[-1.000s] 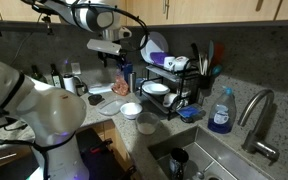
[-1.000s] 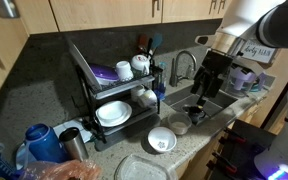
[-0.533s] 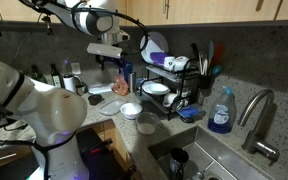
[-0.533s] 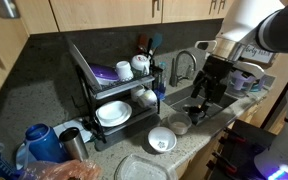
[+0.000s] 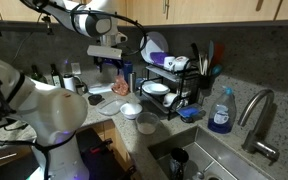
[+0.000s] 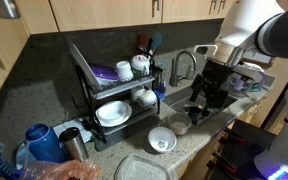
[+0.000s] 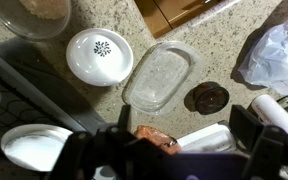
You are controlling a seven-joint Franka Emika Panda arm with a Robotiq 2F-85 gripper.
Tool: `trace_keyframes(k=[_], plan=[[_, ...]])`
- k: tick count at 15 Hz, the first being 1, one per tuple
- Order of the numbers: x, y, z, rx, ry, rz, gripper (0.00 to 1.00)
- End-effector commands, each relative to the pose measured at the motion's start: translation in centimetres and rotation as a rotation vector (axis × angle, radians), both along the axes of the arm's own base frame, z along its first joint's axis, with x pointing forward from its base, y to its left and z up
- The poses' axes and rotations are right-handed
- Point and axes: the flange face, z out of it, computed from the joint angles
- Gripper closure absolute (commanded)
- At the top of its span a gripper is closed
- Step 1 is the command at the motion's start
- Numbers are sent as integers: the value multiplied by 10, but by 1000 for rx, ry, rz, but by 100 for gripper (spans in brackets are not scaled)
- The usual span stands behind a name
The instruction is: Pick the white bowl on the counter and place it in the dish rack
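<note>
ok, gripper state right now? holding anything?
Gripper: open, jaws wide apart, holding nothing; the white bowl sits on the counter, untouched.

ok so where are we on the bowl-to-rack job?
Done: nothing yet. The white bowl sits on the counter beside a clear container, and the dish rack holds only other dishes. In hand: the gripper hangs open and empty above the counter, with the bowl in the wrist view. Left: descend, grasp the bowl, carry it over and set it in the rack.
</note>
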Motion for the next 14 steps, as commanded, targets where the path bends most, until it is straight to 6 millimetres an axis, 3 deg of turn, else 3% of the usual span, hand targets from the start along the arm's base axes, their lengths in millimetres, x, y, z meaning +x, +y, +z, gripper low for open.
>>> trace_keyframes(k=[1, 8, 14], plan=[[1, 18, -20, -37, -29, 94, 0], [-4, 61, -66, -197, -75, 227, 0], [0, 83, -114, -303, -107, 309, 0]])
